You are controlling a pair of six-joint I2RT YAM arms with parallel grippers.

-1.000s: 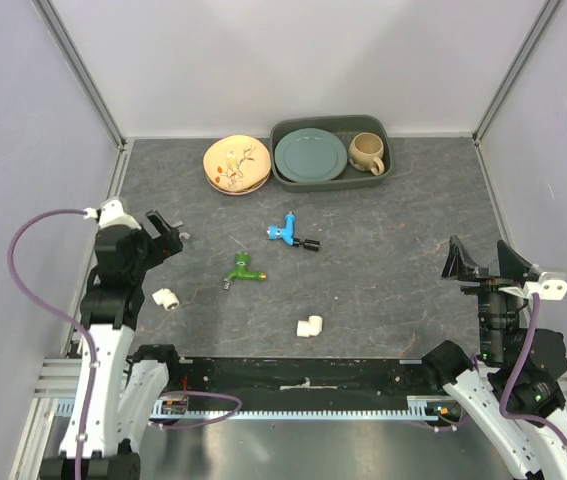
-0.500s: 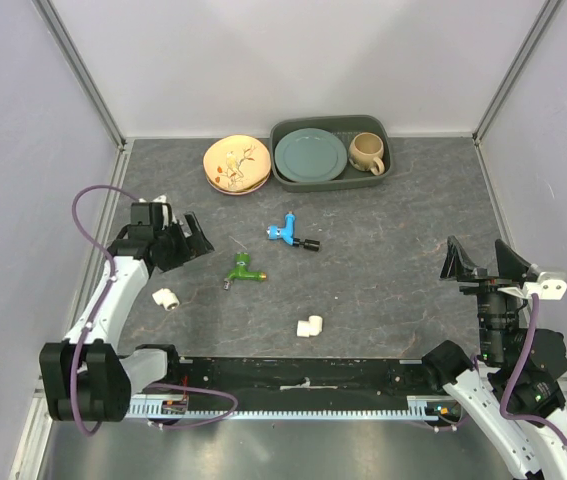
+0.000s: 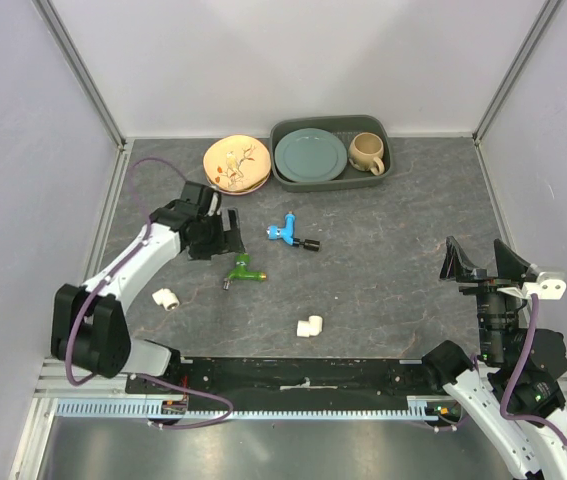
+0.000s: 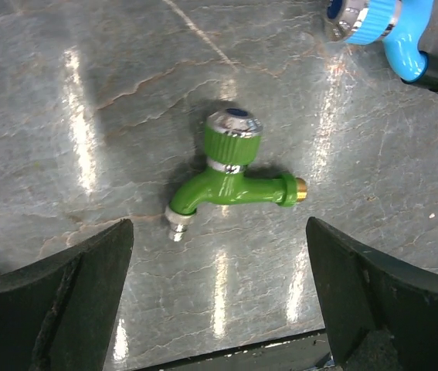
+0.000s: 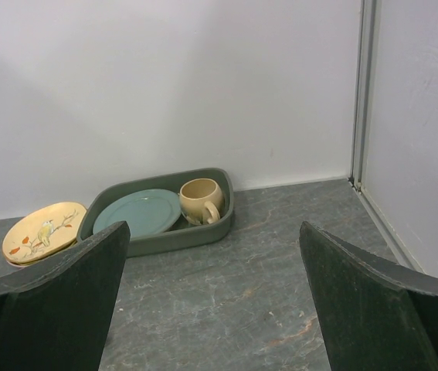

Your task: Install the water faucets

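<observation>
Nearest us, our right gripper (image 3: 481, 262) hangs with jaws wide apart, holding nothing. Our left gripper (image 4: 219, 239) hovers spread over the green faucet (image 4: 230, 179), lying on the table (image 3: 393, 250); the blue faucet (image 3: 285, 231) lies just beyond

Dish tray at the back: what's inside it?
The tray holds a teal plate on its left side and a beige mug on its right. The tray floor beneath the plate is covered, so anything lying there cannot be seen.

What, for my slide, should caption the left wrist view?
Open left claw frames the green faucet; blue faucet at top right.
</observation>
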